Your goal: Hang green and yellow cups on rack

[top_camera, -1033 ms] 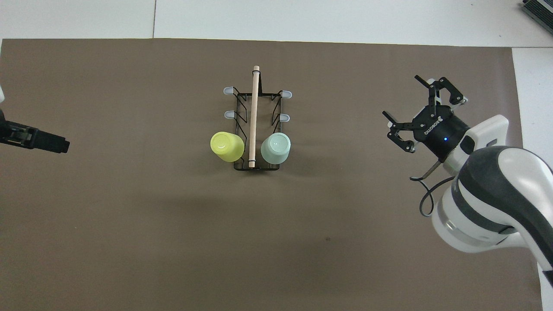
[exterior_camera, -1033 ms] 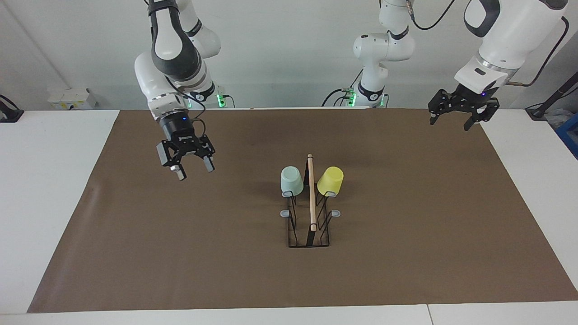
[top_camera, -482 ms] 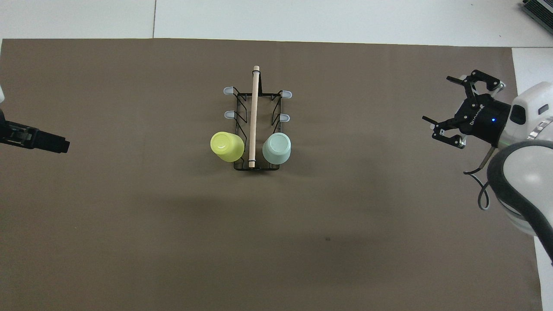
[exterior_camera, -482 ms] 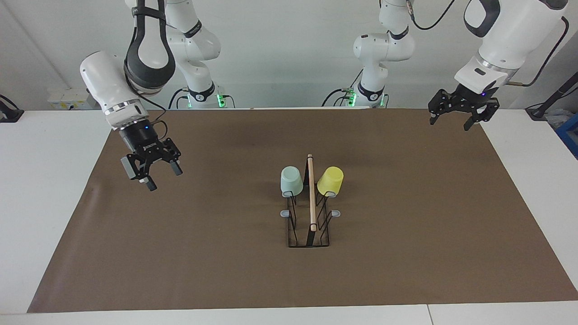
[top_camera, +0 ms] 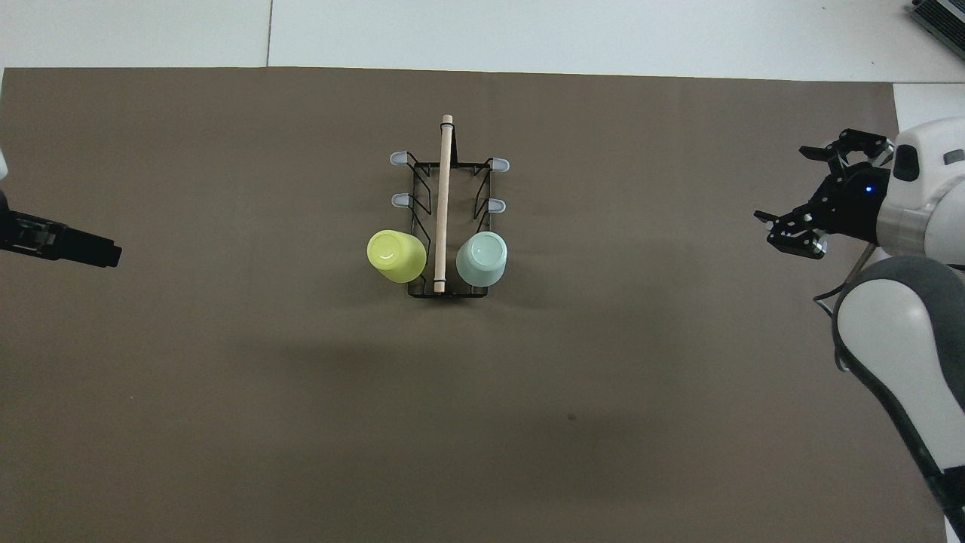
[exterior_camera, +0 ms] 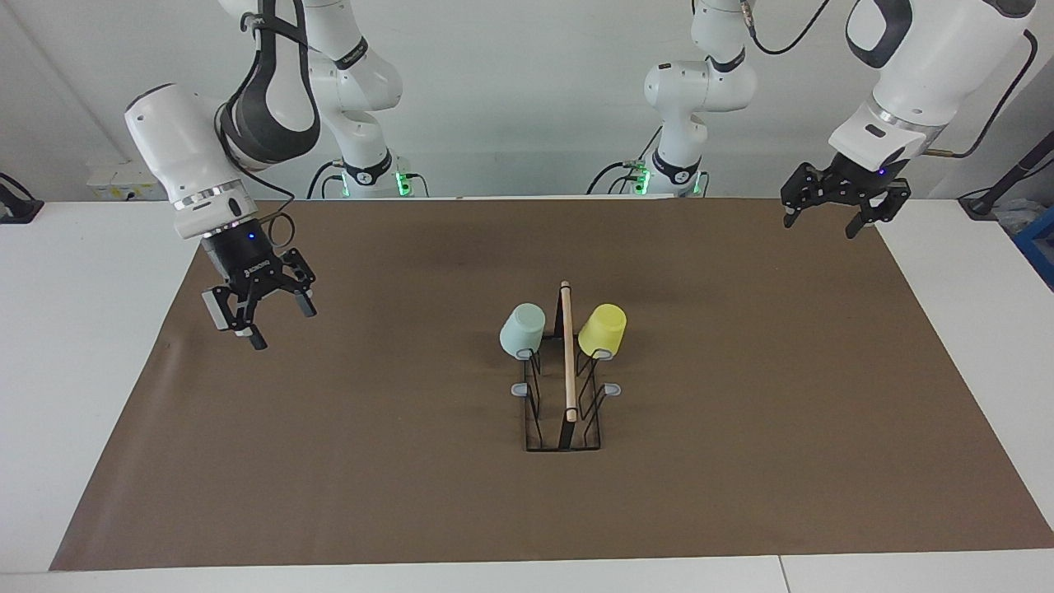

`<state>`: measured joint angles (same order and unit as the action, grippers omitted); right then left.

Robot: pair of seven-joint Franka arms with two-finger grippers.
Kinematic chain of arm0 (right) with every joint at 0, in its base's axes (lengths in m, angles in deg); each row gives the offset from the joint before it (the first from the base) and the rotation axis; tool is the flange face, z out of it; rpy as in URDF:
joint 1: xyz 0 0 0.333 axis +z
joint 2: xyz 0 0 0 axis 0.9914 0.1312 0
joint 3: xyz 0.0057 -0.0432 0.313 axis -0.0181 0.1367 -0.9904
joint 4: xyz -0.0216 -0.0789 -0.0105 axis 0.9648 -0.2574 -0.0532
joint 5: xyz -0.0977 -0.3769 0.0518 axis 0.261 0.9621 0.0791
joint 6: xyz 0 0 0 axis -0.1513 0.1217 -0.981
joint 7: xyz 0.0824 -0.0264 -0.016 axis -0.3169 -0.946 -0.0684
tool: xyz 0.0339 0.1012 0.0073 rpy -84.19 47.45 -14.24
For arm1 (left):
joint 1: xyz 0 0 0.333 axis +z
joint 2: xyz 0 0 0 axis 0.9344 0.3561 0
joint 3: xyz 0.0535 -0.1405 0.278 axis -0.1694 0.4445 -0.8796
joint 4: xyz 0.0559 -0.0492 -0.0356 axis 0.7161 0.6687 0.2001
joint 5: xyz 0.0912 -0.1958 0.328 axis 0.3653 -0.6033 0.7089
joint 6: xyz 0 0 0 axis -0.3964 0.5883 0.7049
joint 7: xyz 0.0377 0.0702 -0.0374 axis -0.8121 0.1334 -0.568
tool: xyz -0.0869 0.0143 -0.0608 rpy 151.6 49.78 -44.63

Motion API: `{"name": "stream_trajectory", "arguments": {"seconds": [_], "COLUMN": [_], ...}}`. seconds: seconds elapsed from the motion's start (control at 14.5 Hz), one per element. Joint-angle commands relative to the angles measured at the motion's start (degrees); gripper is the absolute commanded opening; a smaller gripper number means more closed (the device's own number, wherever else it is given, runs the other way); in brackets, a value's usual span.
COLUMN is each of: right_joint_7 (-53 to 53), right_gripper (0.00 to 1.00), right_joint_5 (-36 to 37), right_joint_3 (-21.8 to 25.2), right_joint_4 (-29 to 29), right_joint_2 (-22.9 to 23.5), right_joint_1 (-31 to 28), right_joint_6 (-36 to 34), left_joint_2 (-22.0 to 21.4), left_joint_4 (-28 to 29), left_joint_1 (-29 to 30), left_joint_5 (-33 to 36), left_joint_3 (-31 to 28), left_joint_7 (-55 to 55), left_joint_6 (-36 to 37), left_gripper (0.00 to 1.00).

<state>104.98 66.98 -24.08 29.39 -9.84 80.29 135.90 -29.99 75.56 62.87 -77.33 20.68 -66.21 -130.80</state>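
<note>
Brown paper covers most of the white table [exterior_camera: 99, 395], and near the middle of it stands the small black wire rack [exterior_camera: 563, 394] with a light wooden rod along its top and pale grey-blue peg tips. Both cups hang mouth-down on the pair of pegs at the rack's end nearest the robots: the pale mint green plastic cup [exterior_camera: 522, 330] on the side toward the right arm's end of the table, the bright yellow plastic cup [exterior_camera: 603, 329] on the side toward the left arm's end. The green one leans outward on its peg; the yellow one also tilts.

Over the brown cover's edge at its own end of the table hangs the right gripper [exterior_camera: 259, 309], fingers spread apart and holding nothing. The left gripper [exterior_camera: 826, 217] waits over the corner of the cover nearest its base, jaws likewise apart and empty.

By the look of it, the hanging is done. What remains risky is the green cup: tilted as it is, it could slide off its peg if the table is jolted or an arm sweeps back past the rack.
</note>
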Motion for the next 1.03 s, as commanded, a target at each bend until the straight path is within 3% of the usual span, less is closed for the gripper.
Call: {"name": "stream_trajectory", "arguments": {"seconds": [0.0,0.28,0.55,0.96], "right_joint_7": [-18.86,-41.54,-64.93,-71.39], "right_gripper": [1.0,1.0,1.0,1.0], "right_joint_5": [11.14,22.4,23.3,15.84], "right_joint_3": [-0.87,-1.14,-1.23,-0.35], "right_joint_4": [-2.87,-3.31,-5.32,-20.7], "right_joint_2": [-0.19,-1.95,-3.88,-2.57], "right_joint_1": [0.76,4.62,8.75,6.31], "right_joint_6": [-6.99,-17.36,-28.78,-46.81], "left_joint_2": [-0.43,-0.35,-0.35,-0.44], "left_joint_4": [-0.61,-0.61,-0.61,-0.61], "left_joint_1": [-0.06,-0.06,-0.06,-0.06], "left_joint_5": [-0.27,-0.27,-0.27,-0.27], "left_joint_3": [-0.03,-0.03,-0.03,-0.03], "left_joint_7": [-0.74,-0.74,-0.74,-0.74], "left_joint_6": [1.17,1.17,1.17,1.17], "left_gripper": [1.0,1.0,1.0,1.0]}}
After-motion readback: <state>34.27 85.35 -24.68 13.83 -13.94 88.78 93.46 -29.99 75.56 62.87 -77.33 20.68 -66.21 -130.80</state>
